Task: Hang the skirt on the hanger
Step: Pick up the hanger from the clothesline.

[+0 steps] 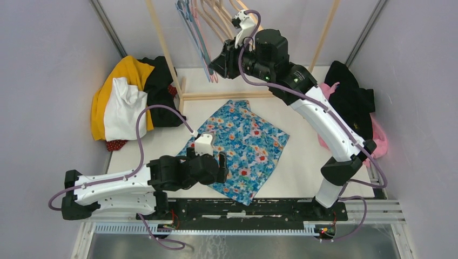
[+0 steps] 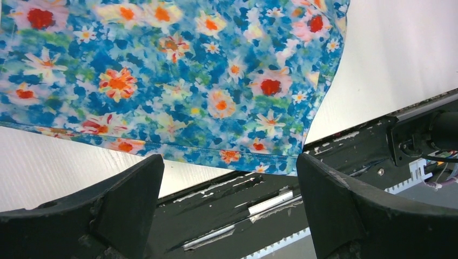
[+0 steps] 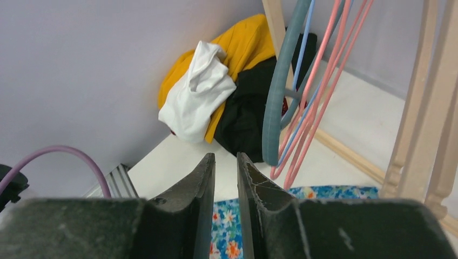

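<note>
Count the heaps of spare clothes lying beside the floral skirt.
2. The left heap of yellow, white and black clothes is at the table's far-left corner; the right heap, black and pink, at the far-right edge. Buried items may be hidden.

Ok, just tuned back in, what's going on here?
The floral skirt lies spread on the table, held by neither arm. The left gripper hovers open at its near hem. The right gripper is up beside the hangers on the wooden rack, jaws narrowly apart and empty.

No readable text, label or number visible
</note>
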`<move>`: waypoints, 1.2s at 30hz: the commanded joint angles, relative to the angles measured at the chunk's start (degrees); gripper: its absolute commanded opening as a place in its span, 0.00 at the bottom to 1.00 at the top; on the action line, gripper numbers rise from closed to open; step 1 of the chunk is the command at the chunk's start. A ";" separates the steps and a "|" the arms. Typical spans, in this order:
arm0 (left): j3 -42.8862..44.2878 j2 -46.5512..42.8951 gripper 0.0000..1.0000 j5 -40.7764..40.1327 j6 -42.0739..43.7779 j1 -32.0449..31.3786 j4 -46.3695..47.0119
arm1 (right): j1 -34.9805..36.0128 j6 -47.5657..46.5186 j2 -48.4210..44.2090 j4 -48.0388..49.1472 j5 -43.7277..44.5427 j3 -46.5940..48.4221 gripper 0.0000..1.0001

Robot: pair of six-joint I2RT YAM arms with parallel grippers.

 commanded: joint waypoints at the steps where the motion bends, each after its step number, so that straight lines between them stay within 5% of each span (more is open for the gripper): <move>1: -0.31 -0.86 0.99 -2.81 -2.77 0.06 -0.33 | 1.64 -2.44 2.21 2.87 4.27 6.12 0.26; 12: -0.44 -0.99 0.99 -1.76 -2.82 0.06 -0.21 | 2.15 -4.39 1.18 11.17 19.20 0.66 0.15; 20: 0.26 -1.04 0.99 -1.97 -3.63 0.05 -1.52 | 2.00 -5.71 10.29 7.56 19.98 11.26 0.15; 36: 2.07 -0.31 0.99 -2.16 -4.76 -0.02 -4.28 | 1.06 -7.82 13.23 10.53 24.40 9.18 0.20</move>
